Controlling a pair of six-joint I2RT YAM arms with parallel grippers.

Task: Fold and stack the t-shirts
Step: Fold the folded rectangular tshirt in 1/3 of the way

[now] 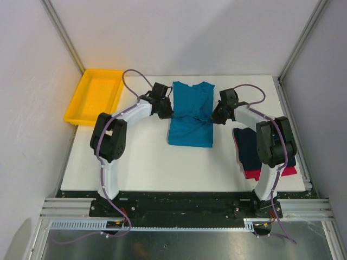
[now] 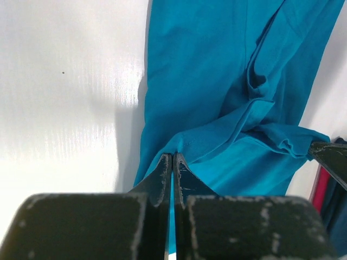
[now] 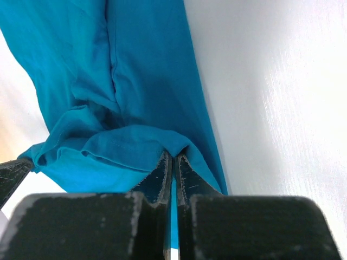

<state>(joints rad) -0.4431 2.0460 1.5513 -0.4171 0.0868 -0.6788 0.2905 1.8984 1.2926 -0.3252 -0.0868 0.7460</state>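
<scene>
The teal-blue t-shirt [image 1: 190, 115] lies lengthwise in the middle of the white table [image 1: 146, 162], partly folded and bunched across its middle. My left gripper [image 1: 166, 111] is shut on its left edge; the left wrist view shows the jaws pinching the teal cloth [image 2: 217, 97]. My right gripper [image 1: 216, 116] is shut on its right edge, the jaws pinching a fold of the cloth [image 3: 135, 81]. A dark navy t-shirt [image 1: 250, 147] lies folded on a red-pink t-shirt [image 1: 271, 173] at the right, partly hidden by my right arm.
A yellow plastic tray [image 1: 95, 95] sits at the table's far left corner. Grey walls and metal frame rails close in the table on three sides.
</scene>
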